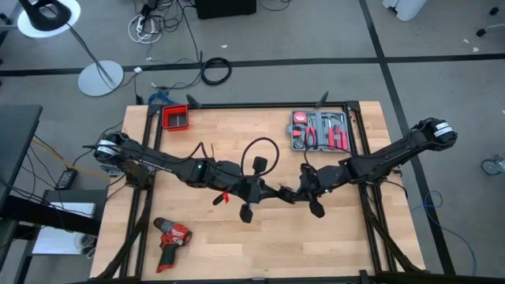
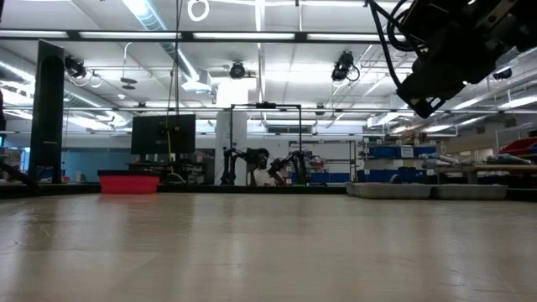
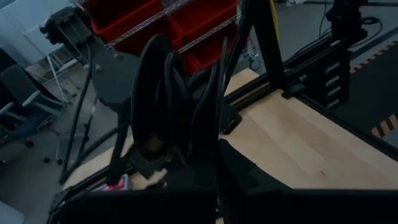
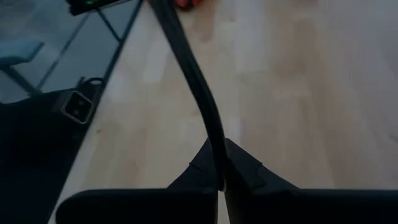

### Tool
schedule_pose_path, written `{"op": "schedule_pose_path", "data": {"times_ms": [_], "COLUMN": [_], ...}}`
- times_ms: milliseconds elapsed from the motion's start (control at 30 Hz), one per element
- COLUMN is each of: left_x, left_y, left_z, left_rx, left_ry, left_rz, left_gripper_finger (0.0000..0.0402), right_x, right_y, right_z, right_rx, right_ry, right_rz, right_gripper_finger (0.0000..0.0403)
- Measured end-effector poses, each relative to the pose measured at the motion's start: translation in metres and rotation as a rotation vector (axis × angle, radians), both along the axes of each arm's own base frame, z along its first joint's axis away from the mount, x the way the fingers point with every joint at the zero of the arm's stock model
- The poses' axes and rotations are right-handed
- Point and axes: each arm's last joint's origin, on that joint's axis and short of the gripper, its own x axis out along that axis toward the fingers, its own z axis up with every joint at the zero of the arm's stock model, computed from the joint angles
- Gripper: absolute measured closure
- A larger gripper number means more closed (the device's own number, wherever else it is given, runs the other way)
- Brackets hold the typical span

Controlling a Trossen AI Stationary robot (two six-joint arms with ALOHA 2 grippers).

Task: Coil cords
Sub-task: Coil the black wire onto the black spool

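Pinched between the closed fingers of the right gripper [image 4: 222, 180] is the cord [image 4: 199, 93], which runs taut away over the counter [image 1: 316, 252]. Several loops of it are held bunched in the left gripper [image 1: 251, 192], also clamped shut, above the counter's middle. For a neat coil, the free length is best kept lightly tensioned and each new loop laid against the bundle. At the far edge, a red bin [image 1: 177, 118] appears empty; an open tool case [image 1: 319, 131] holds red-handled tools.
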Motion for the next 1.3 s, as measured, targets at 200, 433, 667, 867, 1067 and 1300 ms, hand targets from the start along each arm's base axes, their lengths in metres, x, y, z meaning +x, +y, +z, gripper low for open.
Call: {"op": "schedule_pose_path", "data": {"times_ms": [200, 433, 667, 867, 1067, 1300], "left_x": [-0.002, -0.004, -0.007, -0.017, -0.023, -0.024], "left_y": [-0.004, -0.003, -0.001, 0.006, 0.014, 0.018], "left_z": [-0.002, -0.003, -0.008, -0.006, -0.011, -0.016], "left_rx": [0.015, 0.009, 0.016, -0.027, -0.068, -0.112], "left_ry": [0.022, 0.048, 0.126, 0.202, 0.297, 0.354], "left_rz": [0.027, 0.050, 0.107, 0.154, 0.205, 0.232], "left_gripper_finger": [0.0401, 0.0401, 0.0401, 0.0401, 0.0401, 0.0401], "right_x": [-0.018, -0.037, -0.051, -0.060, -0.067, -0.068], "right_y": [-0.005, -0.004, 0.003, 0.011, 0.017, 0.018], "right_z": [0.009, 0.022, 0.029, 0.034, 0.041, 0.058], "right_rx": [-0.007, 0.001, 0.018, 0.016, 0.014, -0.054], "right_ry": [0.039, 0.010, -0.009, -0.039, -0.089, -0.163], "right_rz": [-0.065, -0.067, -0.005, 0.070, 0.121, 0.160], "right_gripper_finger": [0.0400, 0.0400, 0.0399, 0.0399, 0.0400, 0.0400]}}
